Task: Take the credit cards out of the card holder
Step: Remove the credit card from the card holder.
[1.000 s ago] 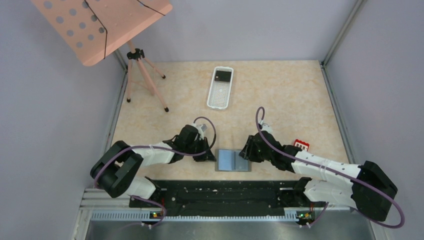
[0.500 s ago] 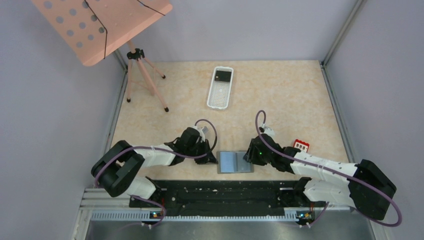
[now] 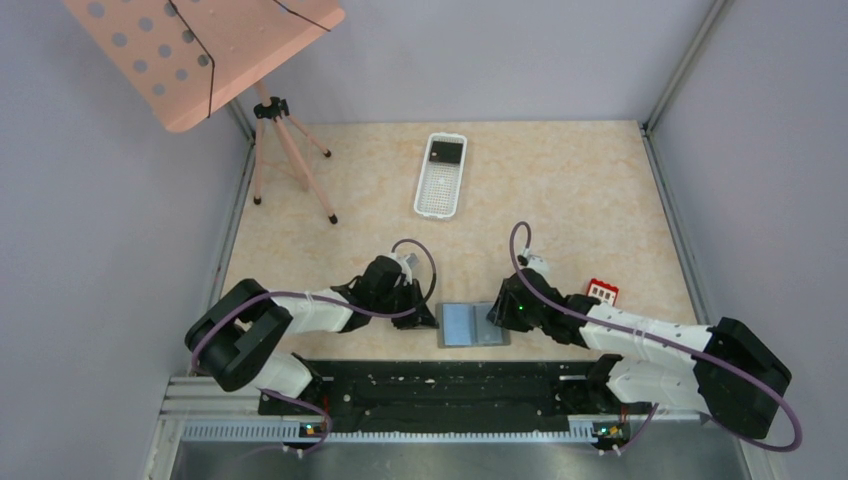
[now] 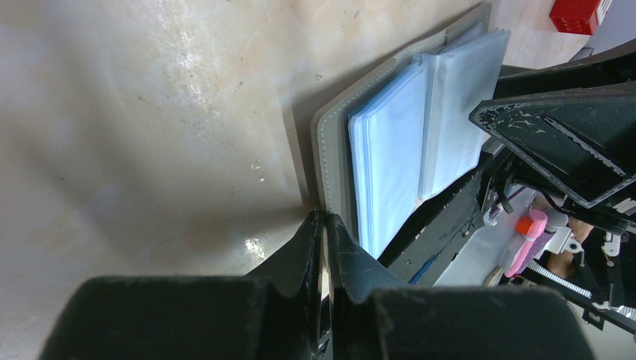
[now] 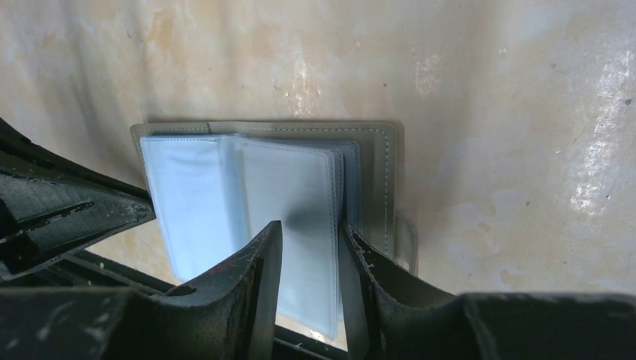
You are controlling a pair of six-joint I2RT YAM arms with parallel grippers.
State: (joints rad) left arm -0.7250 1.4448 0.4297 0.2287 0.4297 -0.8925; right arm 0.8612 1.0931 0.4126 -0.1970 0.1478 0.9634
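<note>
Grey walls stand around a sandy, shiny table (image 3: pixel 560 200). Both arms reach in low near its front edge, and the holder (image 3: pixel 474 324) lies open and flat between the two grippers. The left gripper (image 4: pixel 324 225) has its fingers pressed together, tips down on the table. The holder's grey edge runs right up to those tips. I cannot tell if the edge is caught between them. Just past the tips lie the pale blue pockets. The right gripper (image 5: pixel 310 227) has its fingers partly spread over the holder's near side. One see-through pocket page sits in the gap between them. One finger lies on top of that page and the other touches the edge of the pages. The pockets look pale and cloudy, so I cannot tell if a card is inside. The red block (image 3: pixel 602 290) lies on the table just beside the right arm. Far ahead of both grippers sits a white basket (image 3: pixel 440 175) with something black in it. Far off past the left gripper is a pink stand (image 3: pixel 290 150).
</note>
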